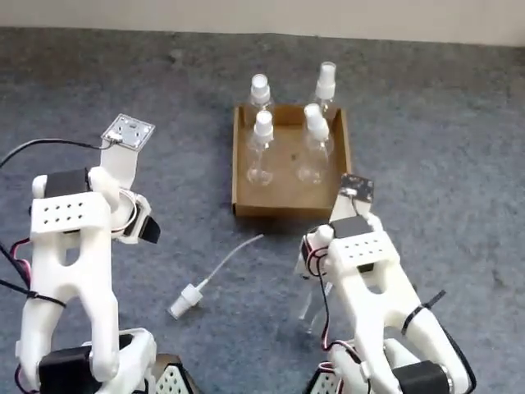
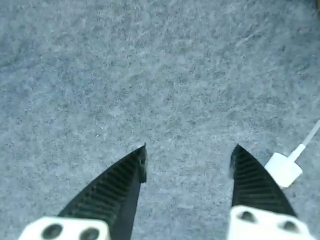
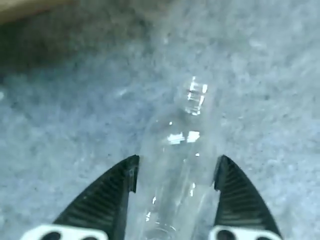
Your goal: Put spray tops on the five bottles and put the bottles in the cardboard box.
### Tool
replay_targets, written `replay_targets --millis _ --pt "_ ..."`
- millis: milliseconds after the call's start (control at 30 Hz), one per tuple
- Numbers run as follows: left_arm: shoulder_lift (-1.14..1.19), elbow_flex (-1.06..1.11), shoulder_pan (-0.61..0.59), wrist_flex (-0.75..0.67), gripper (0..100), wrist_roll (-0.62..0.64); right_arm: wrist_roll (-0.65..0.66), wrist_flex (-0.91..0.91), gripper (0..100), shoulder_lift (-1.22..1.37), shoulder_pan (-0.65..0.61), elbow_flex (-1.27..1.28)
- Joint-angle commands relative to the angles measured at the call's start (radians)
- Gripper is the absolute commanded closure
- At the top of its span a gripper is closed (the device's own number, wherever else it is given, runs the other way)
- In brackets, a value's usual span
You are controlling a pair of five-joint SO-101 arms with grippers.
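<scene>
A clear bottle [image 3: 192, 107] without a top sits between the fingers of my right gripper [image 3: 175, 160], which is closing on its sides; its neck points away from the wrist. The same bottle [image 1: 308, 312] shows under the right arm, in front of the cardboard box [image 1: 238, 164]. The loose spray top [image 1: 190, 297] with its thin tube lies on the carpet between the arms. My left gripper [image 2: 190, 150] hangs open over bare carpet, with the spray top [image 2: 284, 167] just beside one finger. Two capped bottles [image 1: 262, 152] stand in the box, and two more [image 1: 326, 82] stand at its far edge.
Grey carpet [image 1: 426, 123] covers the whole table. The left arm [image 1: 74, 246] and the right arm [image 1: 373, 279] rise from the near edge. There is free carpet to the left and right of the box.
</scene>
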Motion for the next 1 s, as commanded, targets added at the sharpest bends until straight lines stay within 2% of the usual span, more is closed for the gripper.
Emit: replay_targets --millis 0,133,267,367,467,567,667,833,967 --pt "-0.024 -0.007 0.021 -0.003 77 -0.006 0.097 -0.012 85.8 -0.007 0.085 -0.005" --pt "-0.024 -0.007 0.019 -0.003 77 -0.006 0.368 -0.021 91.3 -0.007 0.349 -0.01" --pt "-0.024 -0.007 0.022 -0.005 77 -0.006 0.743 -0.076 97.4 -0.004 0.63 -0.079" --pt "-0.024 -0.007 0.035 -0.003 77 -0.006 1.034 -0.031 97.4 0.002 0.759 -0.157" --pt "-0.024 -0.005 0.044 -0.003 77 -0.006 1.188 -0.012 97.4 0.002 0.855 -0.225" --pt "-0.024 0.024 0.073 -0.003 77 -0.006 1.277 -0.058 97.4 0.004 0.911 -0.28" --pt "-0.024 0.087 0.147 -0.003 77 -0.006 1.332 -0.099 97.4 0.005 0.914 -0.308" --pt "-0.024 0.177 0.326 -0.003 77 -0.008 1.341 -0.111 97.4 0.013 0.915 -0.308" --pt "-0.031 0.251 0.455 -0.009 77 -0.074 1.341 -0.11 97.4 0.128 0.915 -0.317"
